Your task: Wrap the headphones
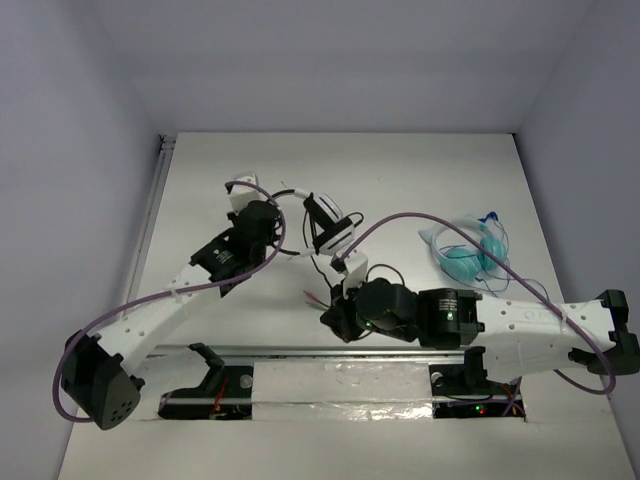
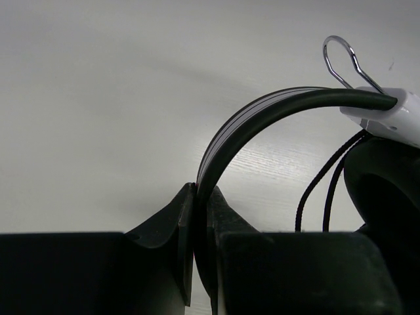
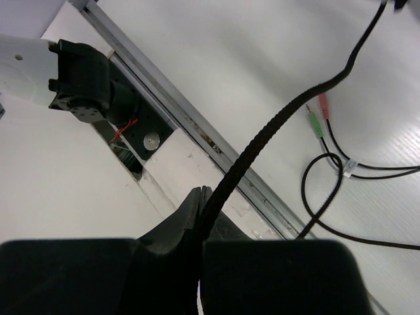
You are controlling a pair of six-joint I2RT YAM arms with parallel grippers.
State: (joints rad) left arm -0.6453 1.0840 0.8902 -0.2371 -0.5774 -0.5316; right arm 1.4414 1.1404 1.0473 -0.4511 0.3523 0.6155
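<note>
Close to the near edge of the tabletop, just beyond the metal rail that runs along it, the right claw is closed on the thin black cable of the headphones. The wrist view shows its fingers pinched together with the braided cord rising from between them.

Just past it, the cable's slack lies in loose loops on the white surface. The green and pink plugs rest side by side there, apart from the claw.

Farther in, near the middle of the tabletop, the black-and-white headphones are held off to the left. The left claw is clamped on the thin black headband, its jaws meeting around the band. The band arcs up and to the right into a white fitting above a black earcup, and two strands of cable hang beside that cup. From above, the white-rimmed earcup sits between the two claws.

Toward the right edge, well apart from both arms, teal headphones lie in what appears to be a clear plastic bag. Nothing else can be made out inside it.
</note>
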